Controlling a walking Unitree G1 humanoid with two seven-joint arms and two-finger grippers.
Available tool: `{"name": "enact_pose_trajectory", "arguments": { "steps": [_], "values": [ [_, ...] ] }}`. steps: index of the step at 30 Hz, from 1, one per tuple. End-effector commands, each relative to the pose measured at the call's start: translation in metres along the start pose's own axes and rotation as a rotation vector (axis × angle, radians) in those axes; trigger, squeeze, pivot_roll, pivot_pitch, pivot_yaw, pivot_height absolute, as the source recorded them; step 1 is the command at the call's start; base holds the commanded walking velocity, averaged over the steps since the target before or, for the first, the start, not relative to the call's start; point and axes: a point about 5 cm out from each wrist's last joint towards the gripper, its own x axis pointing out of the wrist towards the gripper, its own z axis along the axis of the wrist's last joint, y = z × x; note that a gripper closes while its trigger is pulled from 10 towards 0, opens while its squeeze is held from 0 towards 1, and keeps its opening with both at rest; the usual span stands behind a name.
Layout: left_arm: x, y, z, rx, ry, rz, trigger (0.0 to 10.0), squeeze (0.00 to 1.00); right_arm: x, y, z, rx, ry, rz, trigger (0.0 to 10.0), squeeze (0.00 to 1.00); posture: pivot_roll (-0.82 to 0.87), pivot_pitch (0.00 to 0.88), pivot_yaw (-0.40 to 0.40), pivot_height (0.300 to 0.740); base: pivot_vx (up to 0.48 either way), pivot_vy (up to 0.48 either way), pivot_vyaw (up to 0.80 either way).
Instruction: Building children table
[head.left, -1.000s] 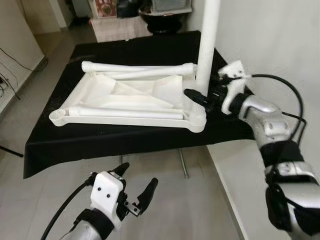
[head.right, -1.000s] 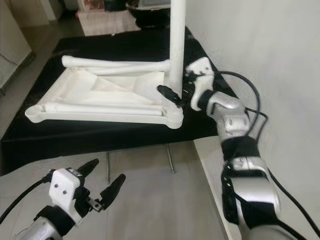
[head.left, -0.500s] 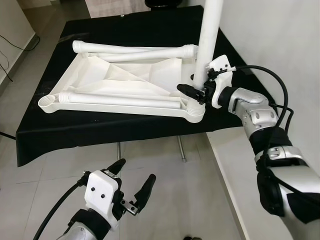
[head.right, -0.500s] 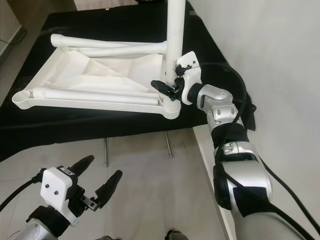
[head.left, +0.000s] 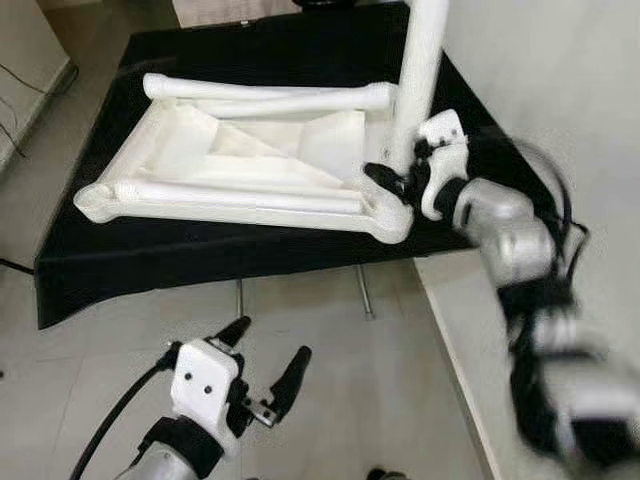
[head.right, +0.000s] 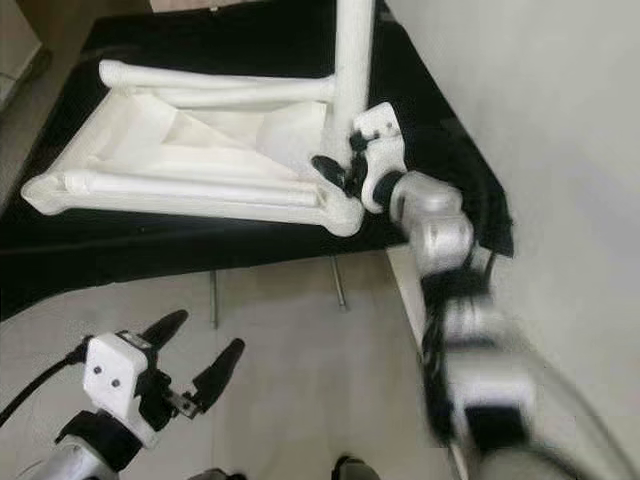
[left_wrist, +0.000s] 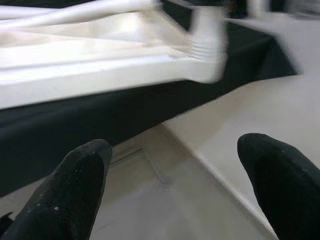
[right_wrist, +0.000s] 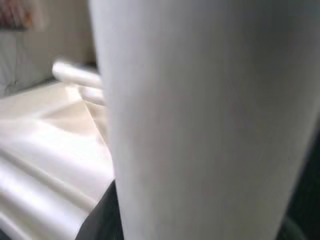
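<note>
Since half a second ago my head has tipped, so the whole scene sits a little differently and my right arm now smears with blur — the parts themselves lie as they did. Largest is the worktop (head.left: 90, 270), draped in matte black cloth, standing on pale floor tiles. On it rests the white table frame (head.left: 240, 165), upside down: smooth round plastic tubes around a creased white panel, ribbed collars at the corners. No writing is legible anywhere. One white table leg (head.left: 418, 80) stands upright in the near right corner socket. My right end effector (head.left: 395, 180) is at that leg's base, fingers closed around it. My left end effector (head.left: 262, 372) hangs in front of the table, a little above worktop height, its black fingers spread wide — holding nothing.
</note>
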Motion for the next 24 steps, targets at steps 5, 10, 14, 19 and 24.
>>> {"name": "enact_pose_trajectory", "arguments": {
  "steps": [5,10,14,19,24],
  "values": [
    [0.002,0.005,-0.008,0.025,0.037,0.025,10.0,0.00,-0.004,0.034,-0.033,0.085,0.199,-0.028,0.0,0.00,0.06,0.185,0.028,0.740,0.000,0.000,0.00],
    [0.007,0.008,-0.014,0.039,0.052,0.032,10.0,0.00,0.019,0.068,-0.023,0.181,0.133,0.112,10.0,0.00,0.07,0.149,0.026,0.740,0.000,0.000,0.00],
    [0.008,0.008,-0.015,0.046,0.055,0.039,10.0,0.00,0.016,0.076,-0.011,0.220,0.104,0.165,10.0,0.00,0.07,0.141,0.023,0.740,0.000,0.000,0.00],
    [0.011,0.008,-0.018,0.049,0.061,0.042,10.0,0.00,0.018,0.071,0.008,0.202,0.023,0.298,10.0,1.00,0.07,0.123,0.016,0.740,0.000,0.000,0.00],
    [0.012,0.007,-0.019,0.049,0.061,0.043,10.0,0.00,0.025,0.060,0.015,0.154,-0.033,0.414,10.0,1.00,0.08,0.119,0.014,0.740,0.000,0.000,0.00]
  ]
}}
